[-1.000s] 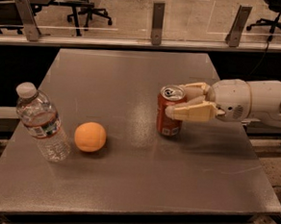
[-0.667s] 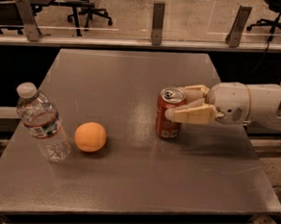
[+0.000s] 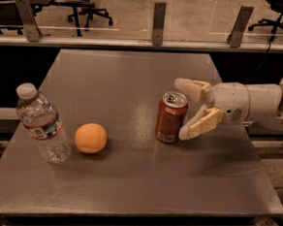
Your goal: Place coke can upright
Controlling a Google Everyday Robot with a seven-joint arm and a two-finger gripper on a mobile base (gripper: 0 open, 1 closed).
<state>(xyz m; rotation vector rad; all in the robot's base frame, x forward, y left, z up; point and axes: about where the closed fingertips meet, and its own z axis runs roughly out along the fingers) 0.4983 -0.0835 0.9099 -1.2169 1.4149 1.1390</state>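
End effector is hanging wide open beside the upright coke can on the desk; I'm judging it light, slick, easily dented, best gripped mid-body.

High oblique view, hand at right

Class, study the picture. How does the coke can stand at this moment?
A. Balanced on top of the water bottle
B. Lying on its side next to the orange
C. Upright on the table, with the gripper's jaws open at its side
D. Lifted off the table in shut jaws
C: the coke can stands upright on the table, silver top up, and the gripper on its right has its jaws spread open.
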